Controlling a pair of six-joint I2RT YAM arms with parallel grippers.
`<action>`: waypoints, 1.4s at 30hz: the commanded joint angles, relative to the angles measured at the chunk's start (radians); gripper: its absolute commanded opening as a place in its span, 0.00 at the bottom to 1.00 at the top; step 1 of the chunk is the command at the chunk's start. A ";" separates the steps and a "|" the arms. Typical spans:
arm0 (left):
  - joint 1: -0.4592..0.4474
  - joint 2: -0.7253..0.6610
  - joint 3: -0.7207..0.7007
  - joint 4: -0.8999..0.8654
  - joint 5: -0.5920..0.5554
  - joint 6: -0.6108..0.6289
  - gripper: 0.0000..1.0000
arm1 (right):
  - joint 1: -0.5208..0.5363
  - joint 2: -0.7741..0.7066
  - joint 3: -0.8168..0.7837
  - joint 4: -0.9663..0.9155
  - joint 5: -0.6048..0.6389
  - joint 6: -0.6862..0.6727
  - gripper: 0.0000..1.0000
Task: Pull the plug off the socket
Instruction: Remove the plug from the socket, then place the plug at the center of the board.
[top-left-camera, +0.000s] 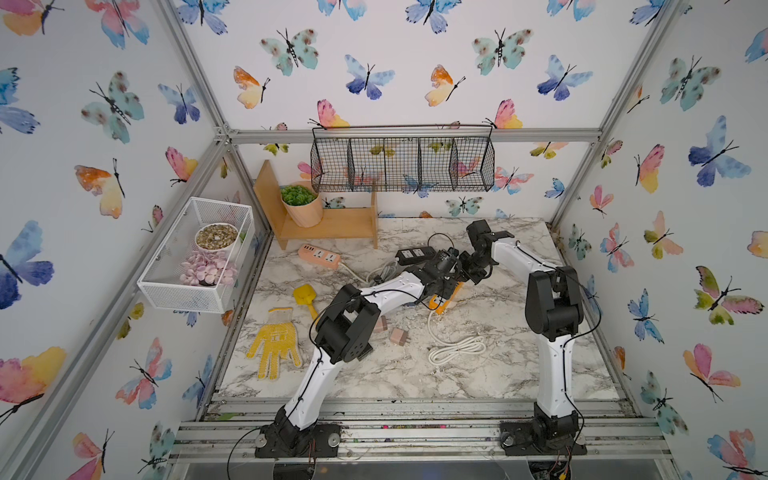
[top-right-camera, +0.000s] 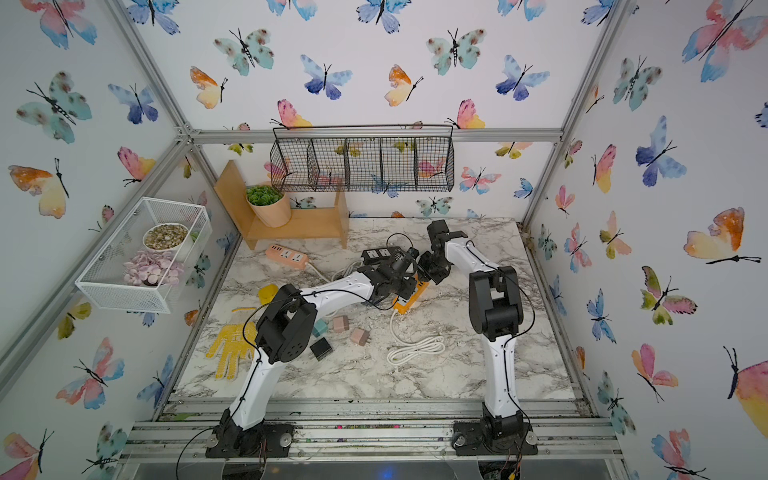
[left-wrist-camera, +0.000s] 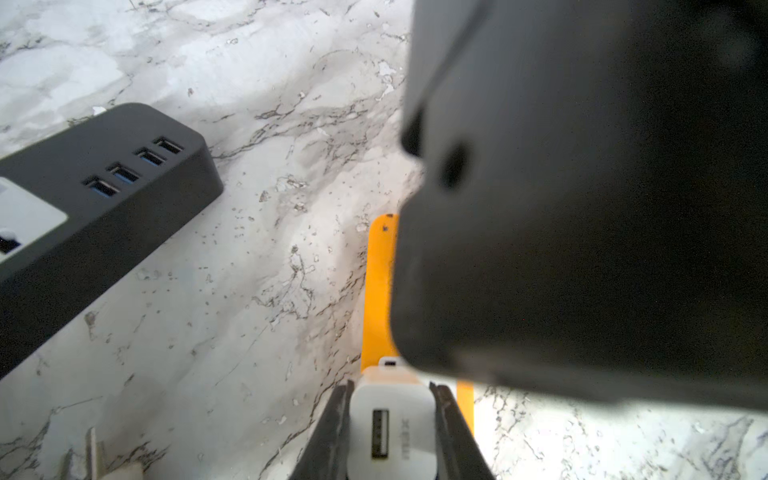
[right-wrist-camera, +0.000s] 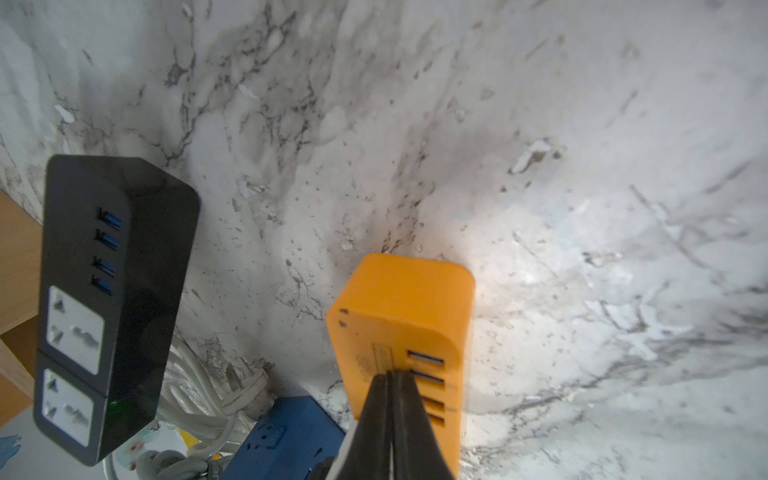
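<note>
The white plastic USB plug is held in the left gripper. Its jaws are set narrow, with one black finger against each side of the plug. The plug is seen directly at the orange plastic socket strip, which lies near the middle of the marble-patterned surface. Whether the pins are still seated in the strip cannot be told, as the underside of the plug is hidden.

The right gripper is seen with its jaws fully closed and nothing between them. Their tips are set against the top face of the orange strip, beside its row of USB ports.

A black plastic power strip lies close by, on the side of the orange strip toward the far edge of the surface. A blue plastic power strip and a tangle of white cable are seen next to it. A coiled white cord runs from the orange strip toward the near edge. A yellow knitted glove lies flat near the left edge.
</note>
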 joint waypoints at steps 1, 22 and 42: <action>-0.002 -0.077 0.014 -0.030 0.062 -0.024 0.00 | 0.012 0.130 -0.090 -0.156 0.120 0.010 0.06; -0.007 -0.129 0.017 -0.036 0.102 -0.052 0.00 | 0.012 0.130 -0.110 -0.146 0.127 0.018 0.06; 0.055 -0.568 -0.668 0.146 0.298 -0.337 0.00 | 0.013 -0.031 0.178 -0.115 0.225 -0.140 0.36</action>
